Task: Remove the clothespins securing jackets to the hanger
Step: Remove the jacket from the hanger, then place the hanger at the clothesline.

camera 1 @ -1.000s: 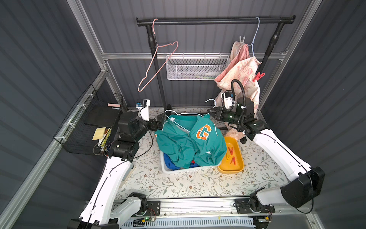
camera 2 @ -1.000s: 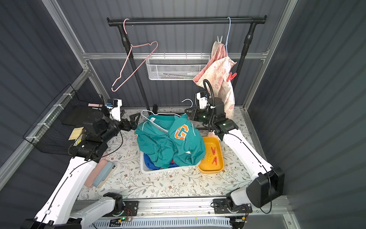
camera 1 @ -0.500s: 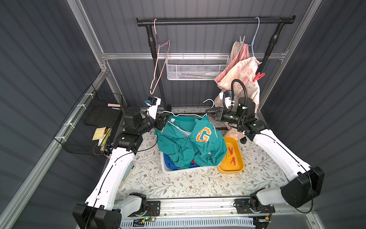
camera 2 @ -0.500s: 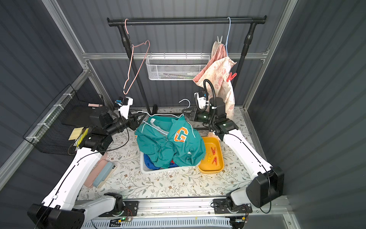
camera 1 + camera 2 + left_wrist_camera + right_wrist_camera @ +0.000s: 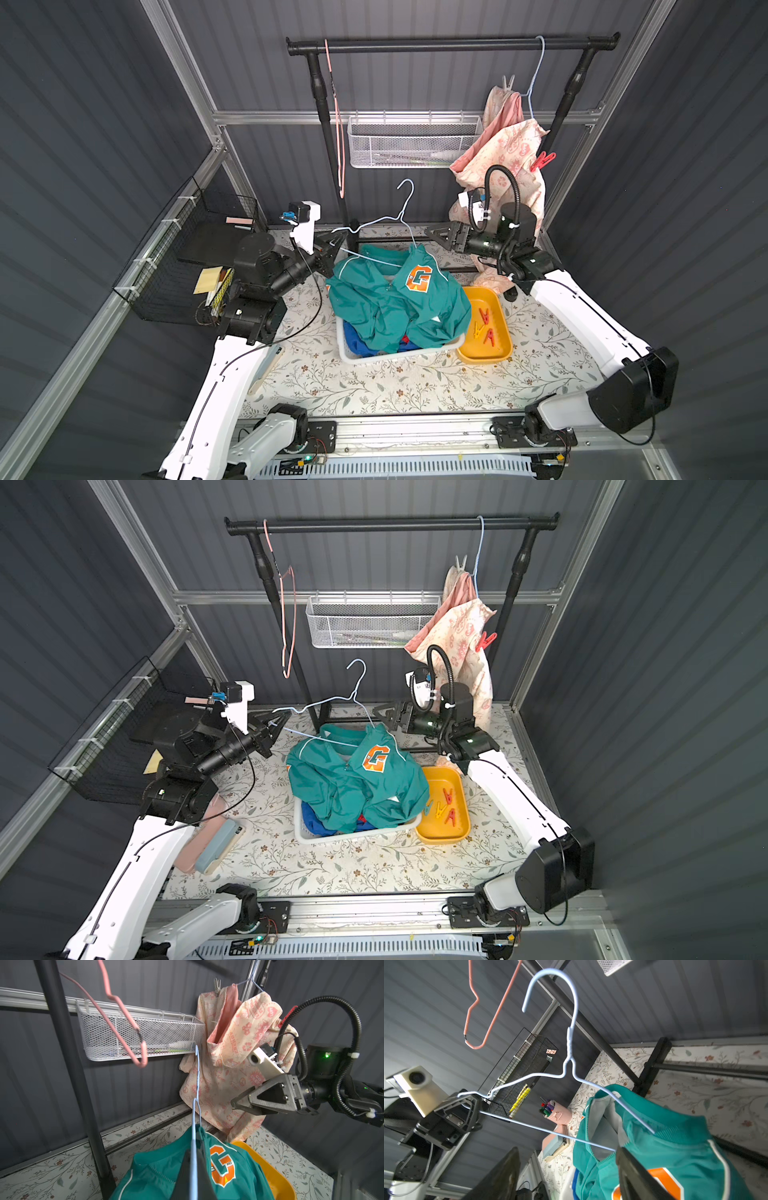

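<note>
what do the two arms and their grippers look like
White shells on the left arm and right arm, black joints. On the left gripper and right gripper, black triangular fingers, white camera block. Ribbed black hose loops over right wrist.

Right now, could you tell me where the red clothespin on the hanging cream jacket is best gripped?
On the red clothespin, I'd squeeze the two splayed handle ends, coming from the rack post side: its nose bites the cream jacket while the handles stick out free.

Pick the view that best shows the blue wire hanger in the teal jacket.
Right wrist: the blue wire hanger fills the frame, hook to bar, left gripper clamping its corner. Both top views show it small; left wrist sees it edge-on.
</note>
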Available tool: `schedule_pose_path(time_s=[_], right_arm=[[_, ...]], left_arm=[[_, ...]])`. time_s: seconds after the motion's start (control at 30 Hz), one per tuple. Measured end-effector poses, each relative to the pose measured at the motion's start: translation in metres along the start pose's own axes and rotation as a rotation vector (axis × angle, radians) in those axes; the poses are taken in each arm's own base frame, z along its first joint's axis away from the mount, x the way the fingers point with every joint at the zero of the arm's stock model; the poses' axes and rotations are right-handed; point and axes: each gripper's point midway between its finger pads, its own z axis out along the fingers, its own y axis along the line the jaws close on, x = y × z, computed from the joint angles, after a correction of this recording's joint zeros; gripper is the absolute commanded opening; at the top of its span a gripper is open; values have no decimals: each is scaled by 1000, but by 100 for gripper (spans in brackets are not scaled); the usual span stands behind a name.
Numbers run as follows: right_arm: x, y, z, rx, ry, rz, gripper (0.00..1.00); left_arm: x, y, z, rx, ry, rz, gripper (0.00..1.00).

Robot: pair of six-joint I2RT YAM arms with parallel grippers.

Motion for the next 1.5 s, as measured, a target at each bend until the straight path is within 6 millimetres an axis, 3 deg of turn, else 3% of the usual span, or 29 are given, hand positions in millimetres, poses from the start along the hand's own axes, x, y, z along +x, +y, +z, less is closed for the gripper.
schedule_pose_path(time_s=[0.23,0.33,0.4,0.63,0.8,1.03,1.2,1.5], right_arm=[[1,7,-19,23,-41,-18,94],[5,-5,-27,40,-53,16,98],[8,-19,-31,57,-62,51,99],[-5,-53,-50,50,-153,184,98],[-25,-47,-60,-21,-217,201,93],[-27,-40,-58,-67,-206,216,83],[-29,-35,-57,-98,-203,227,67],[-37,-6,-63,-220,-200,211,26]], left_arm=[[-81,-19,-31,-30,-159,48,0],[-110,-31,-40,-4,-219,58,0],[-117,-37,-42,18,-231,51,0],[-111,-42,-30,94,-190,-15,0],[-108,-49,-26,154,-171,-65,0],[-112,-62,-29,232,-182,-91,0],[-113,-64,-29,250,-181,-100,0],[-104,-57,-17,245,-156,-122,0]])
